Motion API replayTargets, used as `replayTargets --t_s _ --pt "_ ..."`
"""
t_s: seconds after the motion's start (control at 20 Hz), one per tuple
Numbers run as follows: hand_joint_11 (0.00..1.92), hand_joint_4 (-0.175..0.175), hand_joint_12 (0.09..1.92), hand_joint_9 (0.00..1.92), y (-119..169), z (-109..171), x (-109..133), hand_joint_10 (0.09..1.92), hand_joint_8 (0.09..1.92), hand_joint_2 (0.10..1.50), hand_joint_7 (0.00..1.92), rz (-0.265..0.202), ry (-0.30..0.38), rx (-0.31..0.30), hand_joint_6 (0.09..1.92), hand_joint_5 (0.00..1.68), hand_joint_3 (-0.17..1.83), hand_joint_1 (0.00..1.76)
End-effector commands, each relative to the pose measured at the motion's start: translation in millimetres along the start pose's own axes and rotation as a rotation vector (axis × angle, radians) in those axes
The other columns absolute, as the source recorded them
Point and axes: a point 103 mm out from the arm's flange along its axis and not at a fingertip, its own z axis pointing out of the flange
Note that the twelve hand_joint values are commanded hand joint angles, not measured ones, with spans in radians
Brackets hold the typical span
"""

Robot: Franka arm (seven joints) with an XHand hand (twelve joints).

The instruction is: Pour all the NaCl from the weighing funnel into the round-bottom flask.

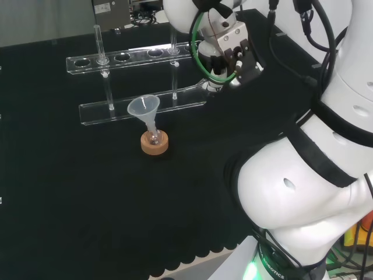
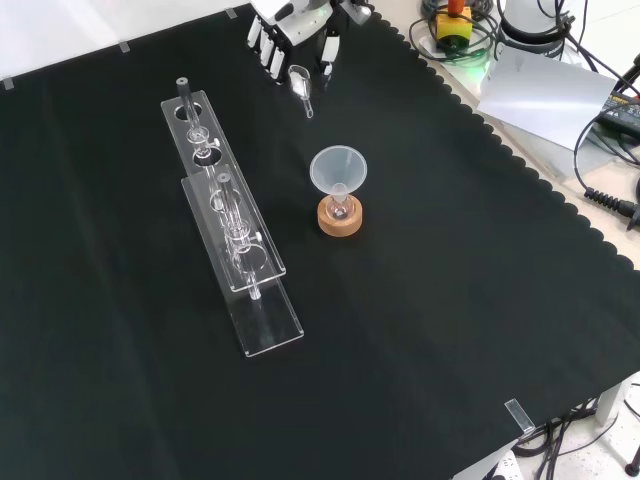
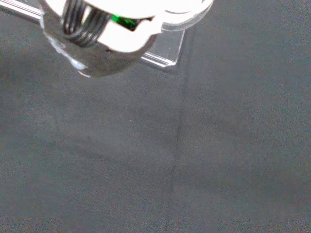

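Note:
A small round-bottom flask [image 2: 340,209] sits on a cork ring [image 2: 340,223] in mid-cloth, with a wide translucent funnel [image 2: 338,168] in its neck. The head view shows the same funnel [image 1: 144,107] over the flask [image 1: 153,137] and cork ring [image 1: 154,147]. The clear weighing funnel [image 2: 301,86] is at the top of the front view, stem towards the flask. The hand [image 2: 295,28] is just above it, fingers [image 2: 268,50] fairly straight and pointing down on either side. I cannot tell if they touch it. In the head view the hand [image 1: 233,53] is right of the rack.
A clear two-tier test tube rack [image 2: 228,215] with a few tubes stands left of the flask in the front view, and behind it in the head view [image 1: 134,58]. Its corner [image 3: 163,54] appears in the wrist view. Cables and paper [image 2: 545,95] lie beyond the cloth's scalloped edge.

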Motion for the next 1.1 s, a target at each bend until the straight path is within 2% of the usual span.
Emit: replayTargets --t_s 0.05,0.15,0.2,0.6,1.1 --pt "0.84 0.169 1.04 1.19 1 -24 6 0.42 0.65 0.71 0.99 -0.028 -0.005 0.001 0.91 1.14 0.68 1.09" --pt "0.84 0.169 1.04 1.19 1 -32 8 0.42 0.65 0.71 0.99 -0.028 -0.018 0.000 0.91 1.14 0.68 1.09" --pt "0.84 0.170 1.04 1.19 1 -36 10 0.42 0.65 0.71 0.99 -0.007 -0.027 0.004 0.91 1.14 0.68 1.09" --pt "0.84 0.173 1.04 1.19 1 -54 31 0.42 0.65 0.71 0.99 -0.051 -0.048 0.025 0.91 1.14 0.68 1.09" --pt "0.83 0.175 1.04 1.19 5 -57 47 0.41 0.65 0.71 0.99 -0.086 -0.084 0.066 0.91 1.14 0.68 1.09"
